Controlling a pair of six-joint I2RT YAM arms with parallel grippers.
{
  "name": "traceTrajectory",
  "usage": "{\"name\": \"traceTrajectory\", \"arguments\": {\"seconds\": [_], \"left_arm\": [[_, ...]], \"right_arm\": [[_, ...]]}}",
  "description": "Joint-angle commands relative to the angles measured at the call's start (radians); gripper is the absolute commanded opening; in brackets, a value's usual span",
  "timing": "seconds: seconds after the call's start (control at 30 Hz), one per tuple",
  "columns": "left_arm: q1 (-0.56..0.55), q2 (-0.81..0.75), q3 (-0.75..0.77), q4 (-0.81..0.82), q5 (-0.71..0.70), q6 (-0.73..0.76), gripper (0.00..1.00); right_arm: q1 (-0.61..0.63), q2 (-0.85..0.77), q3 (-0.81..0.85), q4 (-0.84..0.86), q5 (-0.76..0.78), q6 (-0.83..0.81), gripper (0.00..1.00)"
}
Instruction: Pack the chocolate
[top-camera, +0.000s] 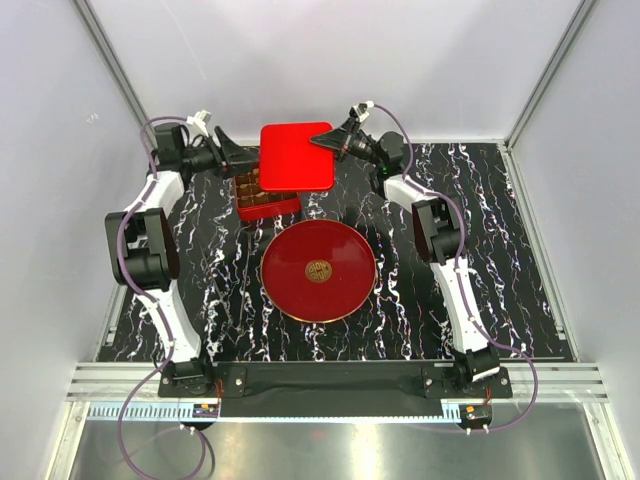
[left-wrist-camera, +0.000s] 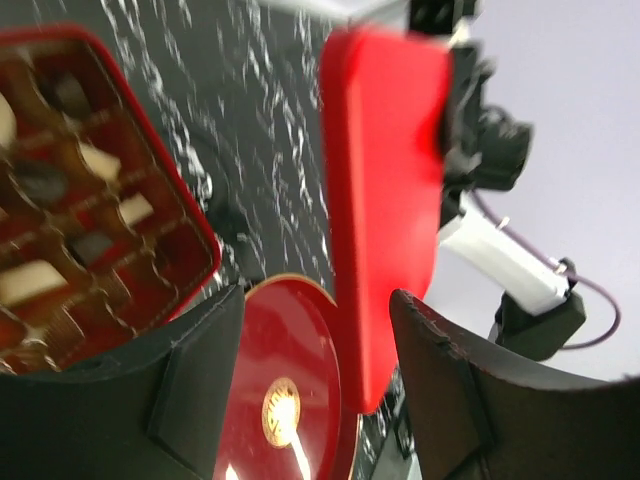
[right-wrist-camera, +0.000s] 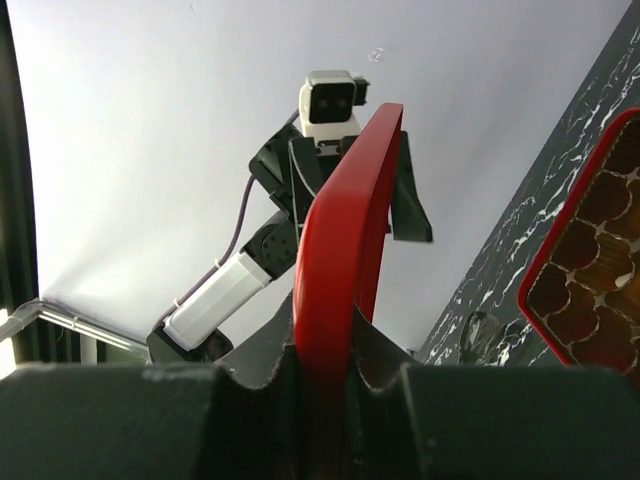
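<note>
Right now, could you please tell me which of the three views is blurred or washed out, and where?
Left wrist view: smeared throughout, the chocolate in the box soft-edged, with bright glare on the gold emblem of the plate. Right wrist view: sharper, the lid crisp edge-on against a bright white wall. Top view: evenly lit, sharp, no heavy shadows.

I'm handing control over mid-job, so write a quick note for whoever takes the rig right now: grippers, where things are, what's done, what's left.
Left gripper: open, beside the lid's left edge, holding nothing.
Right gripper: shut on the red lid, which is held over the far part of the box.
Chocolate: in the compartments of the red box. The red plate carries none.
Done: pieces boxed.
Left: seat the lid on the box, then release.
</note>
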Motion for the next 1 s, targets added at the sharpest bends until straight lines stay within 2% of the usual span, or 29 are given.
{"name": "traceTrajectory", "arguments": {"seconds": [0.0,0.1,0.13,0.17,0.27,0.37,0.4,0.43,0.53,0.6,0.63,0.67,0.7,0.73,0.77,0.83,0.9,0.97], "left_arm": [[-0.011,0.015,0.013,-0.106,0.034,0.093,0.66],[-0.031,0.016,-0.025,0.018,0.069,0.003,0.66],[-0.033,0.016,-0.045,0.087,0.081,-0.046,0.66],[-0.033,0.016,-0.080,0.221,0.103,-0.145,0.65],[-0.037,0.030,-0.097,0.377,0.126,-0.271,0.59],[-0.051,0.042,-0.067,0.365,0.137,-0.279,0.45],[-0.054,0.052,-0.063,0.373,0.137,-0.290,0.39],[-0.056,0.056,-0.063,0.393,0.140,-0.310,0.28],[-0.057,0.076,-0.088,0.570,0.158,-0.460,0.11],[-0.056,0.088,-0.096,0.751,0.166,-0.610,0.06],[-0.054,0.105,-0.100,0.899,0.167,-0.669,0.02],[-0.053,0.119,-0.100,0.987,0.161,-0.801,0.01],[-0.047,0.130,-0.100,1.072,0.155,-0.872,0.00],[-0.041,0.160,-0.088,1.154,0.146,-0.946,0.00],[-0.036,0.177,-0.079,1.309,0.128,-1.084,0.00],[-0.021,0.211,-0.036,1.455,0.115,-1.222,0.00],[-0.004,0.217,-0.034,1.462,0.106,-1.226,0.00],[0.007,0.188,-0.057,1.387,0.104,-1.150,0.00]], "right_arm": [[0.023,0.021,0.071,0.066,-0.011,0.024,0.00],[0.026,0.041,0.105,0.044,-0.011,0.023,0.00],[0.026,0.049,0.117,0.043,-0.013,0.023,0.00],[0.028,0.052,0.119,0.038,-0.013,0.023,0.00],[0.028,0.058,0.117,0.018,-0.011,0.012,0.00],[0.029,0.066,0.123,0.010,-0.007,0.012,0.04],[0.029,0.067,0.128,0.004,-0.007,0.012,0.06],[0.031,0.067,0.134,-0.003,-0.010,0.009,0.09],[0.032,0.048,0.116,-0.069,-0.019,-0.037,0.28],[0.032,0.029,0.085,-0.109,-0.018,-0.075,0.37],[0.032,0.011,0.050,-0.118,-0.015,-0.086,0.39],[0.032,0.003,0.032,-0.132,-0.011,-0.098,0.42],[0.032,-0.003,0.018,-0.132,-0.011,-0.103,0.47],[0.031,-0.015,-0.013,-0.128,-0.013,-0.103,0.50],[0.028,-0.020,-0.028,-0.120,-0.014,-0.103,0.51],[0.028,-0.038,-0.076,-0.100,-0.013,-0.103,0.54],[0.025,-0.048,-0.096,-0.083,-0.013,-0.100,0.56],[0.020,-0.052,-0.110,-0.060,-0.016,-0.092,0.57]]}}
